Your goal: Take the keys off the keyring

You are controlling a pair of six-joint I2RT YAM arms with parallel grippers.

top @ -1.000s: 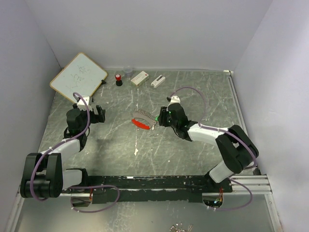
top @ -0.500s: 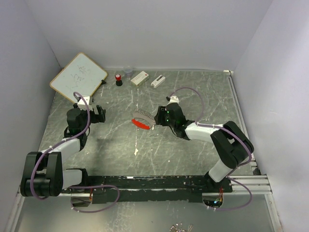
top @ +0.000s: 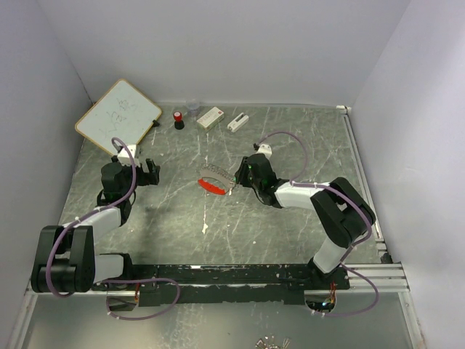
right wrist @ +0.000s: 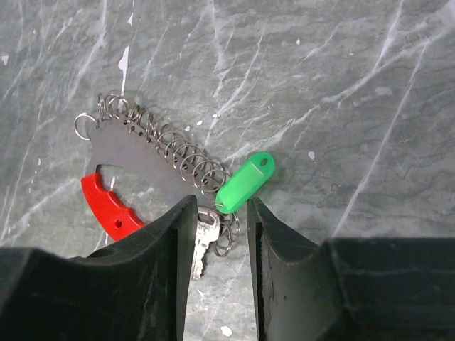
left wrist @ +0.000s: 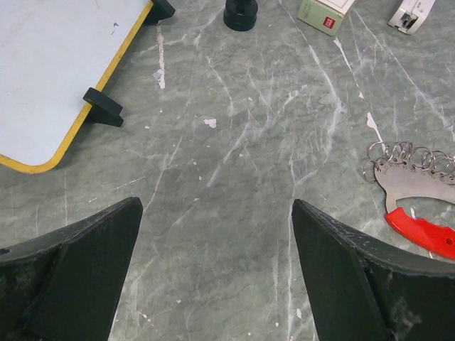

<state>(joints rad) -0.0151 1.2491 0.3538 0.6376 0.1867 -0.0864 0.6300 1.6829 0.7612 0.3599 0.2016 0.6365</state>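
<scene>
The keyring (right wrist: 142,160) is a curved grey metal strip with a row of small rings; it lies mid-table (top: 216,174) and shows at the right of the left wrist view (left wrist: 416,181). The red handle (right wrist: 106,206) lies at its one end (top: 211,187) (left wrist: 425,231). The green tag (right wrist: 245,182) hangs on a ring at the other end, beside a small silver key (right wrist: 202,245). My right gripper (right wrist: 219,206) (top: 240,177) is narrowly open, its jaws either side of the silver key and end rings. My left gripper (left wrist: 217,206) (top: 149,172) is wide open and empty, left of the keyring.
A whiteboard (top: 118,116) (left wrist: 57,64) leans at the back left. A red-and-black cylinder (top: 178,119) (left wrist: 240,13), a clear cup (top: 192,107) and two white blocks (top: 210,117) (top: 237,121) stand along the back wall. Walls close in both sides.
My right gripper has moved a little left, onto the end of the keyring. The left arm and the keyring have not moved.
</scene>
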